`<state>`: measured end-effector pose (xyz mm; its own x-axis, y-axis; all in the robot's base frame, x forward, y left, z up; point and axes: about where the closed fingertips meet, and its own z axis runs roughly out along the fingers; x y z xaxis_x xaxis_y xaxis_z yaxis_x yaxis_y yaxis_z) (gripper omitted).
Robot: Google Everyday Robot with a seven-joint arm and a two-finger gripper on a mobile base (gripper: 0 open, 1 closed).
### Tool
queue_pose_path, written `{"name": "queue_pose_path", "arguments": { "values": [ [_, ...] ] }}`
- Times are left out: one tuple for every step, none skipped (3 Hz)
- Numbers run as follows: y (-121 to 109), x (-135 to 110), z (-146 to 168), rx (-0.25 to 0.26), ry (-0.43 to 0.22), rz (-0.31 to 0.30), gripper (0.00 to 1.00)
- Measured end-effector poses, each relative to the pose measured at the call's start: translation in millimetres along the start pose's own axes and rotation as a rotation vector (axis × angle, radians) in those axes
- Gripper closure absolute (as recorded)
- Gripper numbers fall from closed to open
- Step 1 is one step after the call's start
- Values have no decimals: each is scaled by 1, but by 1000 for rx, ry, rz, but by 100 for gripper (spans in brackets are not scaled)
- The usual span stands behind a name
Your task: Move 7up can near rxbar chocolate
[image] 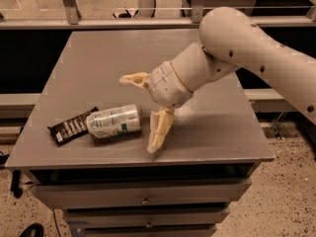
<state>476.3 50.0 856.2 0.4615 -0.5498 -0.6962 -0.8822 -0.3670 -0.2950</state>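
The 7up can, silvery-white with green markings, lies on its side on the grey table near the front left. Its left end touches or overlaps the rxbar chocolate, a flat black-brown wrapper with white lettering that lies at the table's left edge. My gripper is open, just right of the can and apart from it. One cream finger points left above the can; the other hangs down toward the table's front edge. It holds nothing.
The table stands on a drawer cabinet. A rail and glass partition run behind the table. My white arm reaches in from the right over the table's right half.
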Motion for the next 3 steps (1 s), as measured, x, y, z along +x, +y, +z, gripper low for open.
{"name": "queue_pose_path", "arguments": {
  "values": [
    [1,0,0,-2,1,-3,0],
    [-1,12,-14,3,-33,85,0],
    [-6,50,-58,44,-53,237,0]
  ]
}}
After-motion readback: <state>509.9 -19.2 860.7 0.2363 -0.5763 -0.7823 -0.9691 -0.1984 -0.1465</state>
